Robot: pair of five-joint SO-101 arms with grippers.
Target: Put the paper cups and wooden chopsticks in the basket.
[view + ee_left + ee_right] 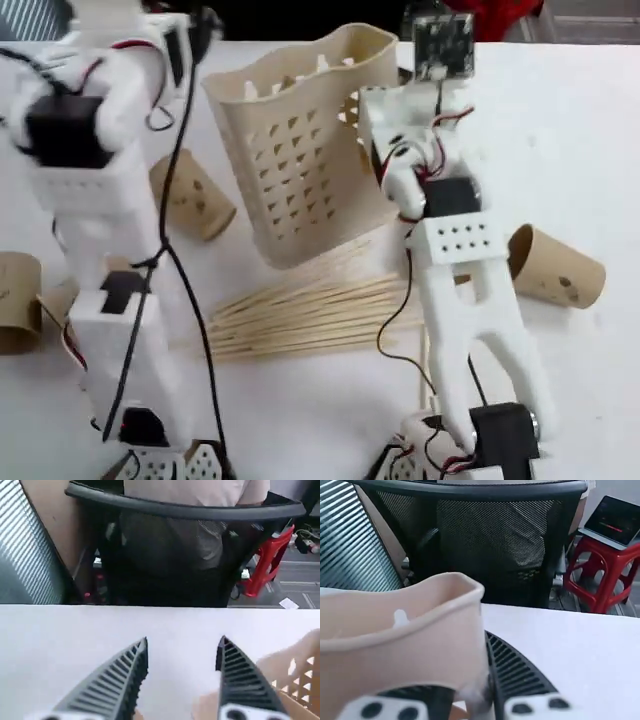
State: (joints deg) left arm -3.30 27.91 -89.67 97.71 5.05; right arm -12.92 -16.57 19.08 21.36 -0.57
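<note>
The beige slotted basket [300, 150] stands tilted at the table's middle back. My right gripper [378, 112] is shut on its right rim; in the right wrist view the basket wall [410, 630] sits against the black finger [517, 672]. My left gripper [182, 642] hangs open over bare table at the back left [195, 28], holding nothing, with a corner of the basket [300, 675] beside it. A pile of wooden chopsticks [310, 310] lies in front of the basket. Brown paper cups lie on their sides: one left of the basket [192, 197], one at the left edge [15, 300], one at the right [557, 266].
Both white arm bodies [100, 250] [470, 300] stand over the front of the table, with black cables [190, 280] hanging over the chopsticks. An office chair [185, 540] and a red stool [610, 565] stand beyond the far table edge.
</note>
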